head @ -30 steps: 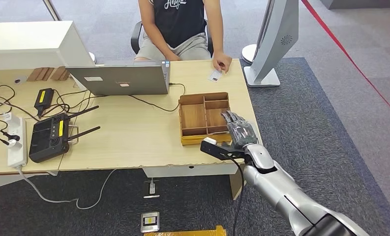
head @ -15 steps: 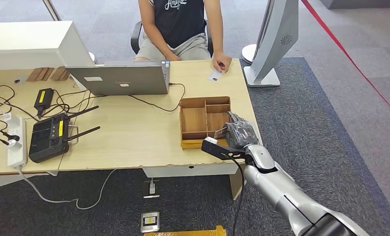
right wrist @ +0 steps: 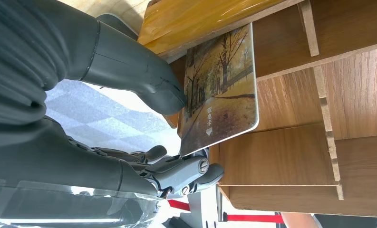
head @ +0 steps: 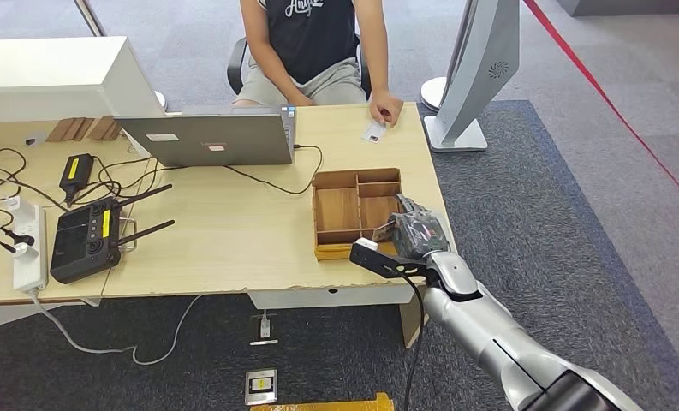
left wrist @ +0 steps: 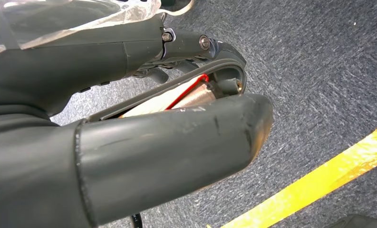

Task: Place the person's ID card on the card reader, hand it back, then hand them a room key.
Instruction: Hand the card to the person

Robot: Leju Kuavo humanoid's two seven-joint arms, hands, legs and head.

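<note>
My right hand (head: 417, 231) hovers over the near right corner of the wooden compartment tray (head: 336, 205). It pinches a room key card (head: 384, 230) between thumb and fingers. In the right wrist view the key card (right wrist: 222, 90) shows an autumn tree avenue and stands tilted above the tray's compartments (right wrist: 291, 152), with my right hand (right wrist: 129, 71) on its edge. A white ID card (head: 374, 131) lies on the desk's far edge under the seated person's hand (head: 386, 108). My left hand (left wrist: 167, 142) hangs over the carpet with a white, red-edged thing between thumb and fingers.
A laptop (head: 207, 137) stands at the back of the desk. A black device with antennas (head: 87, 235), a power strip (head: 29, 244) and cables occupy the left side. A grey kiosk stand (head: 477, 60) rises beyond the desk's right end.
A second ago my right hand lay flat with fingers stretched over the tray. It has since closed on the key card and raised it slightly. Nothing has moved in the last half second.
</note>
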